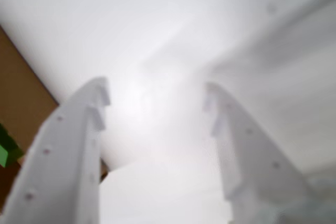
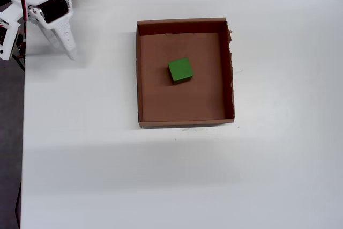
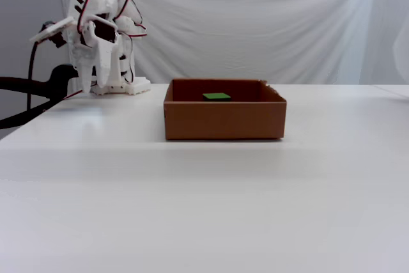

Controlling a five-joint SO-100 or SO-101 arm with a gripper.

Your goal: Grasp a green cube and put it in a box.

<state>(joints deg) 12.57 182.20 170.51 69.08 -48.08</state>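
The green cube lies on the floor of the box, near its middle. In the fixed view only the cube's top shows above the box's front wall. My gripper hangs over the bare table at the far left, well apart from the box, pointing down. In the wrist view its white fingers stand apart with nothing between them. The box's brown floor and a corner of the cube show at that view's left edge.
The arm's white base stands at the table's back left, with red and black cables. The table's left edge runs just beside the gripper. A white cloth hangs behind the table.
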